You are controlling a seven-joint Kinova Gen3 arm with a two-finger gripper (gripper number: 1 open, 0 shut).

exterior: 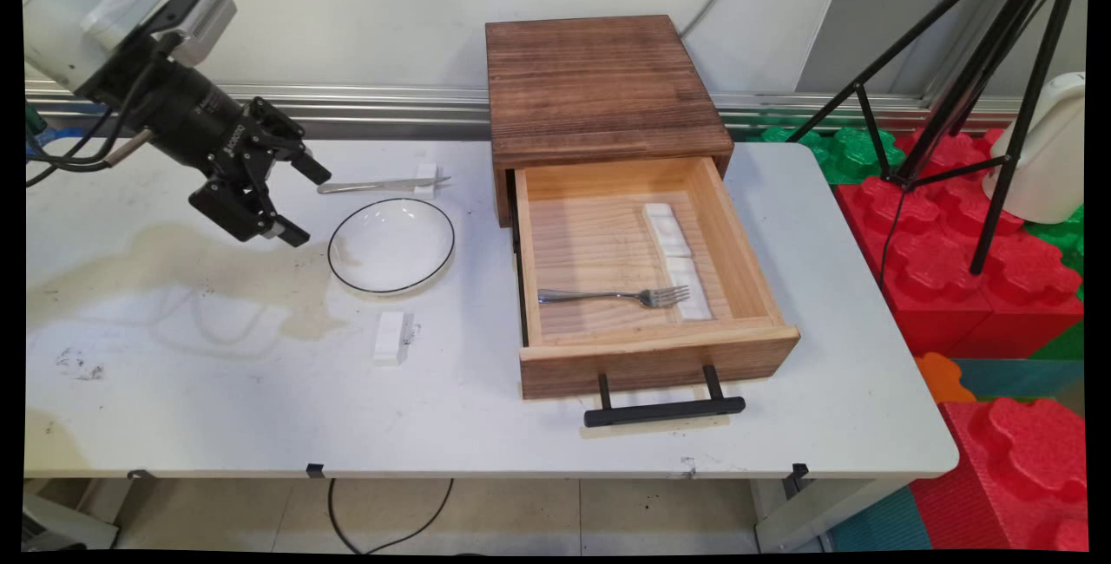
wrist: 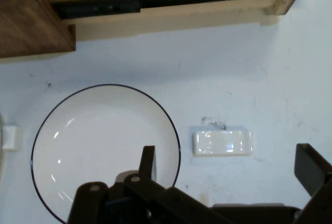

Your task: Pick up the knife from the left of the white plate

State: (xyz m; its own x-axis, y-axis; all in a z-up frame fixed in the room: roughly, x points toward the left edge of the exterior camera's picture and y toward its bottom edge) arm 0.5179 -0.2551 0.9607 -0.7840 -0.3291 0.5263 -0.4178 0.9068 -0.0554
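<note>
1 plate [exterior: 391, 245] | 1 fork [exterior: 614, 295] | perhaps 1 knife [exterior: 382, 185] | 1 drawer box [exterior: 608, 95]

Black gripper [exterior: 299, 204] hangs above the table, jaws spread wide, holding nothing, just left of the plate. White plate [exterior: 391, 245] with thin black rim, upright, empty, flat on the white table [exterior: 217, 390]. Small white rest block [exterior: 391, 337] lies flat near the plate's front side, apart from it. Knife [exterior: 382, 185] lies behind the plate, tip propped on another white block [exterior: 425, 179].
</note>
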